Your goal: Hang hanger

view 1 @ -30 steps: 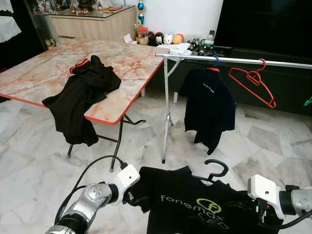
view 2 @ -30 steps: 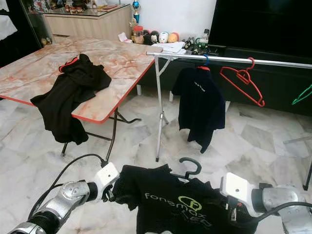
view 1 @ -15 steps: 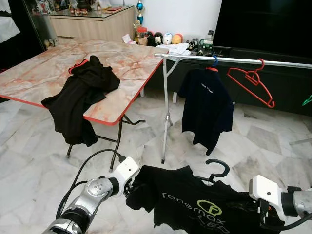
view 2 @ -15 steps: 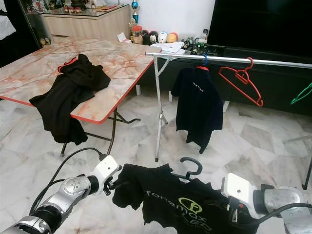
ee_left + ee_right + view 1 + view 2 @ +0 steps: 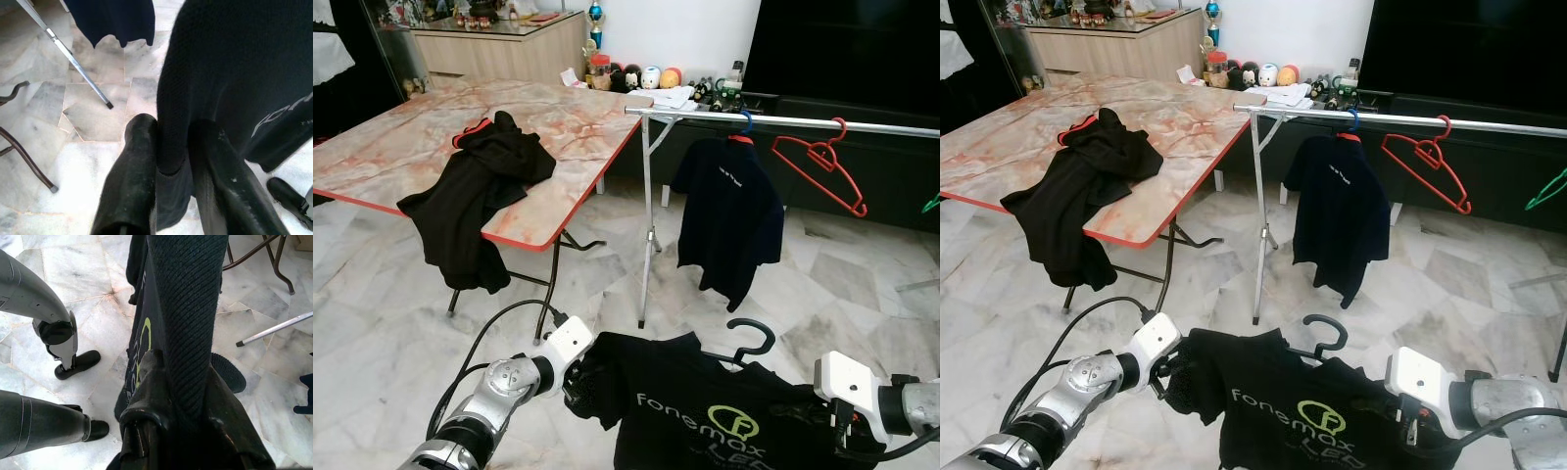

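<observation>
Head cameras first: the robot holds a black T-shirt (image 5: 705, 411) on a black hanger (image 5: 749, 338) stretched between its two arms, low in front of it above the marble floor (image 5: 372, 333). The left gripper (image 5: 576, 384) pinches one sleeve end and the right gripper (image 5: 822, 416) the cloth near the collar, with the hanger's hook standing up free just beside it. Ahead stands the clothes rail (image 5: 783, 120), well apart from the shirt and higher than it. To hang it well, the robot should probably step closer, raise both arms evenly so the hanger stays level, and bring the hook over a bare stretch of rail.

On the rail already hang a dark shirt (image 5: 729, 215) and, further right, an empty red hanger (image 5: 818, 166); the gap between them looks like the likeliest target, and either could snag the hook. To the left is a folding table (image 5: 568, 127) with another black garment (image 5: 475, 191) draped over its edge; its corner sits just beside the rail's upright.

Left wrist view: two black fingers (image 5: 134, 166) are closed tight on a fold of the shirt fabric.

Right wrist view: the fingers (image 5: 151, 391) are clamped on the shirt's ribbed cloth, and the robot's feet (image 5: 78, 363) show below.
</observation>
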Controlling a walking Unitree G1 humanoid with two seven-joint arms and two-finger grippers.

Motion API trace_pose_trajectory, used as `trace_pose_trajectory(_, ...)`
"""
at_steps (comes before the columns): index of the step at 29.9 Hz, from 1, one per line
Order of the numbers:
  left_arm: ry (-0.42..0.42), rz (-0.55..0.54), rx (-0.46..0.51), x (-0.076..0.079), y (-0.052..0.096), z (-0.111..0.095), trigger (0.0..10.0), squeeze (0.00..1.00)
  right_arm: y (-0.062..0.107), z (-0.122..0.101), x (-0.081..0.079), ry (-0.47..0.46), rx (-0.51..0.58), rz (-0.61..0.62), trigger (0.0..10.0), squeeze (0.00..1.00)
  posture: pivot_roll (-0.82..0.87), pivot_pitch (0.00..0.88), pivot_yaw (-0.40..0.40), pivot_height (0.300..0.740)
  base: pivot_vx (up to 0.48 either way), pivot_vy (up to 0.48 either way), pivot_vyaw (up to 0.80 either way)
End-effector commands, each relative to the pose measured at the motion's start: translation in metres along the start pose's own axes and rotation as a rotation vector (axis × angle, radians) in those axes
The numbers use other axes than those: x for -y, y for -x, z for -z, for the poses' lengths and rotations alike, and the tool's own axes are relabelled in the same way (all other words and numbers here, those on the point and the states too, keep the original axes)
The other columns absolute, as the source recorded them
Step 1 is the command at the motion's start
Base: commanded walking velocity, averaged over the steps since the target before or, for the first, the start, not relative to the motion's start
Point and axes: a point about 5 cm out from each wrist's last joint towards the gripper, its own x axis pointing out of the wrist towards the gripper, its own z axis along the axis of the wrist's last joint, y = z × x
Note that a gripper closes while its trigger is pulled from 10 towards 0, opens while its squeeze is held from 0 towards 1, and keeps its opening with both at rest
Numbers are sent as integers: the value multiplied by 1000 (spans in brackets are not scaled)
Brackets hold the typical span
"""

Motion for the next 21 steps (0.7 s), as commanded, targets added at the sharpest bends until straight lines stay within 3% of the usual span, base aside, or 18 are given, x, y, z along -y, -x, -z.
trace_pose_trajectory(1,-2,-17,0,-2,0,0,0,0,0,-7,3,12,37,22,0,0,-105,32,43,740,0,0,0)
trace_pose_trajectory(10,14,-76,24,-10,1,-5,0,0,-6,0,-1,-8,19,23,0,0,-97,35,44,740,0,0,0)
trace_pose_trajectory(14,21,-142,41,-21,5,-8,0,0,-9,19,-7,10,-126,5,0,0,-94,35,44,740,0,0,0)
trace_pose_trajectory(16,30,-157,42,-26,7,-9,0,0,-9,39,-12,33,-266,2,0,0,-91,36,44,740,0,0,0)
trace_pose_trajectory(21,14,-130,16,-22,8,-3,0,0,-11,55,-14,51,-375,19,0,0,-85,36,44,740,0,0,0)
